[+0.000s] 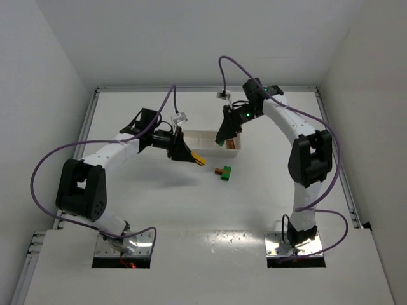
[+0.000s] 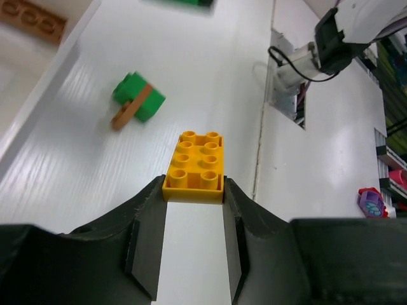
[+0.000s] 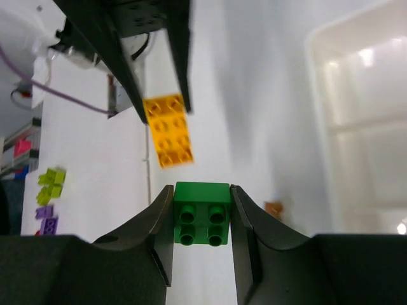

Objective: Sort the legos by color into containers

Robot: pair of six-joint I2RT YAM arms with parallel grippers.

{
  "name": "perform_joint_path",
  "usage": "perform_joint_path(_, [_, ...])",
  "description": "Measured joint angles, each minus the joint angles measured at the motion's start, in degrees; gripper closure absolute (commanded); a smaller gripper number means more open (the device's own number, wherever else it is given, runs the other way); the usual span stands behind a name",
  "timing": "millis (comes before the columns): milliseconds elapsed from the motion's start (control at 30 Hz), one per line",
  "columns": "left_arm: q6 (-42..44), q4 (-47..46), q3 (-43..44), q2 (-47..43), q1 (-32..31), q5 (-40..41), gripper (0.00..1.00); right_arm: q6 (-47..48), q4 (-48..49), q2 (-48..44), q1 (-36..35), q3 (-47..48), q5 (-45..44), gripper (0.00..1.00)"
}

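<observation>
My left gripper (image 1: 191, 155) (image 2: 194, 187) is shut on a yellow-orange lego (image 2: 194, 166) (image 1: 200, 159), held by one end above the table just in front of the white tray (image 1: 202, 140). In the right wrist view the same yellow lego (image 3: 168, 130) hangs ahead. My right gripper (image 3: 201, 192) (image 1: 222, 141) is shut on a green lego (image 3: 202, 216) over the table beside the tray (image 3: 356, 133). A green lego with a reddish-brown piece against it (image 2: 137, 101) (image 1: 224, 172) lies on the table. Another reddish-brown lego (image 1: 233, 145) (image 2: 32, 19) lies in the tray's right end.
White walls enclose the table on three sides. Purple cables loop from both arms. The right arm's base (image 2: 318, 51) shows past a gap in the table surface. Small coloured bits (image 2: 372, 203) (image 3: 51, 184) lie off the table, beyond its edge.
</observation>
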State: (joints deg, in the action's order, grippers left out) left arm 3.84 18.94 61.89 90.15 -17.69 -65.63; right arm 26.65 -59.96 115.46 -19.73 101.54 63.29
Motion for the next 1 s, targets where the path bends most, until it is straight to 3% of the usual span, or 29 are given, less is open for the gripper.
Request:
perform_joint_path(133, [2.3, 3.0, -3.6, -3.0, 2.3, 2.5, 1.00, -1.8, 1.7, 0.0, 5.3, 0.4, -1.4, 1.00])
perform_joint_path(267, [2.2, 3.7, -4.2, -4.6, 3.2, 8.3, 1.00, -6.3, 6.7, 0.0, 5.9, 0.6, -3.8, 1.00])
perform_joint_path(500, [-6.4, 1.0, 6.0, -1.6, 3.6, 31.5, 1.00, -20.8, 27.5, -0.3, 1.9, -8.2, -14.7, 1.00])
perform_joint_path(667, [-12.0, -0.9, 12.4, 2.1, 3.6, 43.7, 1.00, -27.5, 35.7, -0.2, -0.8, -12.4, -25.9, 1.00])
perform_joint_path(833, [-13.4, -0.8, 14.3, 6.0, 2.3, 49.6, 1.00, -31.2, 43.2, -0.2, -1.9, -15.1, -32.3, 1.00])
perform_joint_path(1000, [-13.6, 0.2, 14.4, 9.5, 0.7, 50.4, 1.00, -32.5, 46.4, 1.3, -2.2, -15.0, -34.9, 1.00])
